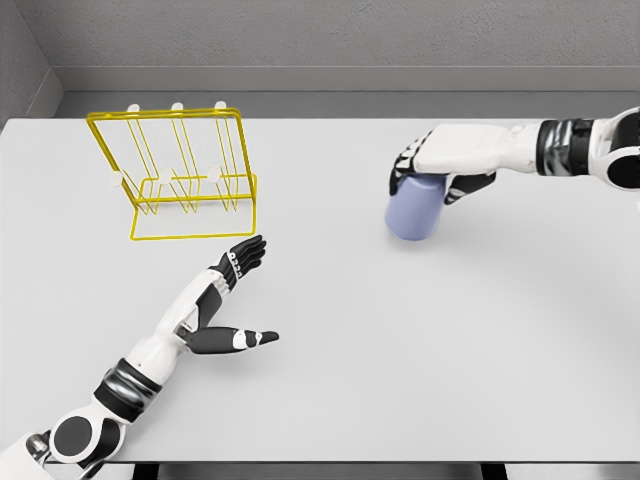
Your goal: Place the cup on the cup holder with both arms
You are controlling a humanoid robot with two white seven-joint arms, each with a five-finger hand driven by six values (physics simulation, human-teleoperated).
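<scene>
Gripping the cup [416,211] from above with curled fingers, the right hand [440,160] held it at the table [400,350], well apart from the rack [180,175], which sat empty just beyond the spread, empty left hand [225,300]; transfer and placement remained outstanding.

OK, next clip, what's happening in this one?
The right hand is closed over the top of a pale blue cup at the right of the white table. The left hand waits open, palm toward the cup, holding nothing, just in front of the yellow wire cup holder, which has no cup on it yet.
</scene>
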